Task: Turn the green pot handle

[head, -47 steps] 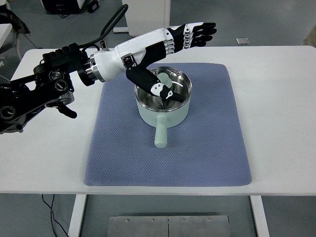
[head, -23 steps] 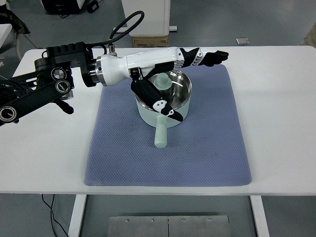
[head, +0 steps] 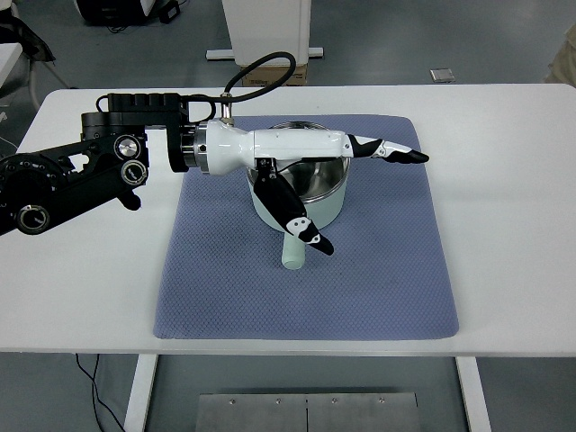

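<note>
Green pot (head: 306, 202) under my left robot hand (head: 346, 193), on the blue mat (head: 378, 261).

I see the left robot hand spread wide and gripping nothing: its long fingers (head: 396, 153) stretch flat across the pot's lidded top and past its right rim, while the thumb (head: 301, 225) angles down over the pot's front wall and crosses the handle (head: 292, 255). That handle points toward the near edge of the white counter (head: 504, 180), where the mat lies centred.
</note>
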You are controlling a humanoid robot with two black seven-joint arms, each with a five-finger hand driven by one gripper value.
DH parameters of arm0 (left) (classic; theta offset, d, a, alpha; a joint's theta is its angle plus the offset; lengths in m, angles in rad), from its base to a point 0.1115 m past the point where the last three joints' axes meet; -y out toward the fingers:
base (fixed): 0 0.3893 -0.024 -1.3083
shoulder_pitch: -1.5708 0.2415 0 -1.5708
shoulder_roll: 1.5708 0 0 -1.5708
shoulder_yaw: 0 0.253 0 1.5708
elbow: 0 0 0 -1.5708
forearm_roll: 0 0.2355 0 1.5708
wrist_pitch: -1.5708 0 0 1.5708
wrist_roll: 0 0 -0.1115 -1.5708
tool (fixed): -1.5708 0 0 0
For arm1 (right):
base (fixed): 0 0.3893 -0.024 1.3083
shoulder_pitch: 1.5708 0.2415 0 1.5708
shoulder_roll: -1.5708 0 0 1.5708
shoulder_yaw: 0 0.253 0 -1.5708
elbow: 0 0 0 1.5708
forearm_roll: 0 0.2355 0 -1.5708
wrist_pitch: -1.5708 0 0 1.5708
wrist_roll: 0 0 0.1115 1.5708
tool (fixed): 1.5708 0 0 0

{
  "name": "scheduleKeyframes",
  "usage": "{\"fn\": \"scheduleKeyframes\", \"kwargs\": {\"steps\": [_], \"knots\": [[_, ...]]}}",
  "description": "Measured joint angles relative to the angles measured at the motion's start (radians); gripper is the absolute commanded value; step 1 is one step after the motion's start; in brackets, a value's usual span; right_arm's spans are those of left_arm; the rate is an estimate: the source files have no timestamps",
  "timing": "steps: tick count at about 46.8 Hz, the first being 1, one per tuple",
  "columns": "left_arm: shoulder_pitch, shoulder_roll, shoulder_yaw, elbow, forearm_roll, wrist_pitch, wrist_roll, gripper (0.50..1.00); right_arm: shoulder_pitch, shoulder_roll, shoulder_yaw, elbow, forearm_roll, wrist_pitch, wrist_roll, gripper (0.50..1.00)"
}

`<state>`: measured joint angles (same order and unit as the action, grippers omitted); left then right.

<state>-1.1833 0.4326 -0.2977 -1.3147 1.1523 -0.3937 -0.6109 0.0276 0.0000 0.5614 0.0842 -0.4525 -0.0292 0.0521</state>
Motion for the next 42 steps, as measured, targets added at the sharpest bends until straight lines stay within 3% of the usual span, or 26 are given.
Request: {"fn": "scheduleKeyframes", "kwargs": {"steps": [42], "knots": [[-0.03,-0.034,0.091,0.011,0.325,0.001,0.0,1.0,0.0,0.0,0.0,0.0,0.0,0.0,0.0,1.0]]}}
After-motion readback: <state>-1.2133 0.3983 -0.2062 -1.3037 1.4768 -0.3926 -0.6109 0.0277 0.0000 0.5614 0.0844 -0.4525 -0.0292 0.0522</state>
